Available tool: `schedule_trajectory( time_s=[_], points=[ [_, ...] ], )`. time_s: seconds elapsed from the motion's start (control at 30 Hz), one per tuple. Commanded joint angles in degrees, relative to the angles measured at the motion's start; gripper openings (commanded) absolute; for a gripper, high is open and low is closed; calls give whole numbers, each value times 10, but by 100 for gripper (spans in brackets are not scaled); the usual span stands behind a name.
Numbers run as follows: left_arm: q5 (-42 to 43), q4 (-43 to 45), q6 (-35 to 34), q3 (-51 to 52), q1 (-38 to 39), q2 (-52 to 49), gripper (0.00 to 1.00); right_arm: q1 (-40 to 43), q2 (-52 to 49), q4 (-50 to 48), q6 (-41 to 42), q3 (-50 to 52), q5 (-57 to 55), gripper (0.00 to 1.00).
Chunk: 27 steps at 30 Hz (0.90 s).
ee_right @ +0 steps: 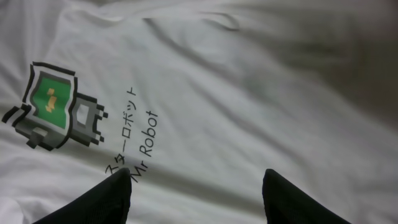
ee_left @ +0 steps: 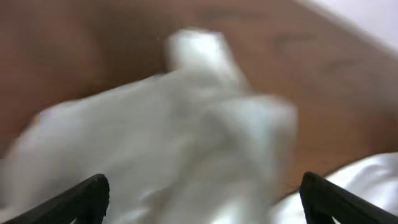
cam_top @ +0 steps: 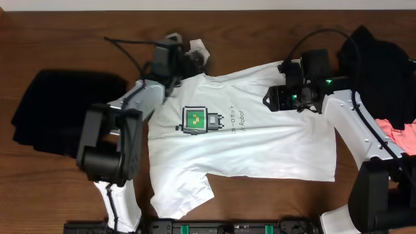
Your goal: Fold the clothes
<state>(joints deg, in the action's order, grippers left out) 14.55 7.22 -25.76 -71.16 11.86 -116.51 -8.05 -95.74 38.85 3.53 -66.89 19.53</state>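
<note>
The white T-shirt (cam_top: 260,143) lies spread out in the middle of the table (cam_top: 58,39), print (cam_top: 195,120) up. The left claw (cam_top: 190,53) sits at the bunched sleeve (cam_top: 197,45) on the shirt's far side, jaws spread wide and gripping nothing (its wrist view is blurred, yet both fingers (ee_left: 81,199) stand well apart, with loose cloth ahead). The right claw (ee_right: 196,186) hovers over the shirt just beside the text, jaws parted, nothing between them. A black garment (cam_top: 62,110) lies to the left. A black heap (cam_top: 383,58) and a pink garment (cam_top: 403,133) lie at the right edge.
</note>
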Motion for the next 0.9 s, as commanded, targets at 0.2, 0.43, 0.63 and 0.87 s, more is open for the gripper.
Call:
schedule_trajectory(
  time_s=[0.2, 0.43, 0.63, 0.87],
  points=[
    [-11, -141, 54, -8, -72, 16, 98, -5, -2, -3, -11, 2, 0, 66],
    [-11, -178, 80, -8, -77, 17, 72, -5, -2, -3, -11, 2, 0, 66],
    [-35, -146, 96, -8, -87, 16, 40, -5, -2, -2, -10, 2, 0, 66],
    [-60, -92, 120, -17, -110, 16, 21, -5, -2, -2, -10, 2, 0, 66]
  ],
)
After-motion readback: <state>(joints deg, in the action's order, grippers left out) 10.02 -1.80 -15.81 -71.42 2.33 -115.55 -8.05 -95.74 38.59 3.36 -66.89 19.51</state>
